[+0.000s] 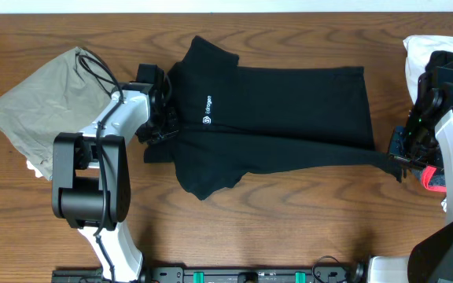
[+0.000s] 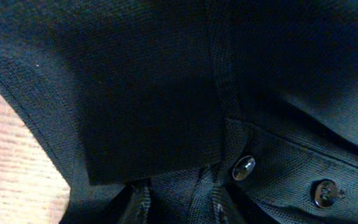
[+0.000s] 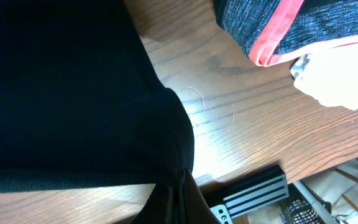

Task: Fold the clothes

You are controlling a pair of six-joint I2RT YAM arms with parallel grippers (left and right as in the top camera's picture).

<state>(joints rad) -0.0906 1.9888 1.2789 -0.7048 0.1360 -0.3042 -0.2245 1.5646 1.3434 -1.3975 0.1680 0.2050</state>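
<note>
A black polo shirt [image 1: 289,98] lies flat across the table, collar to the left and hem to the right. Its lower edge is pulled taut into a long strip by my right gripper. My left gripper [image 1: 157,119] is at the collar and placket. In the left wrist view its fingers [image 2: 174,202] are partly open at shirt fabric [image 2: 148,93] beside two buttons [image 2: 243,167]. My right gripper [image 1: 402,155] is at the shirt's lower right corner. In the right wrist view its jaws [image 3: 180,193] pinch the black fabric [image 3: 61,87] well above the wood.
An olive garment [image 1: 42,98] lies at the far left. White clothes [image 1: 423,51] are piled at the back right. A grey garment with red trim [image 1: 433,179] lies by the right arm and also shows in the right wrist view [image 3: 278,28]. The table's right edge [image 3: 253,186] is close.
</note>
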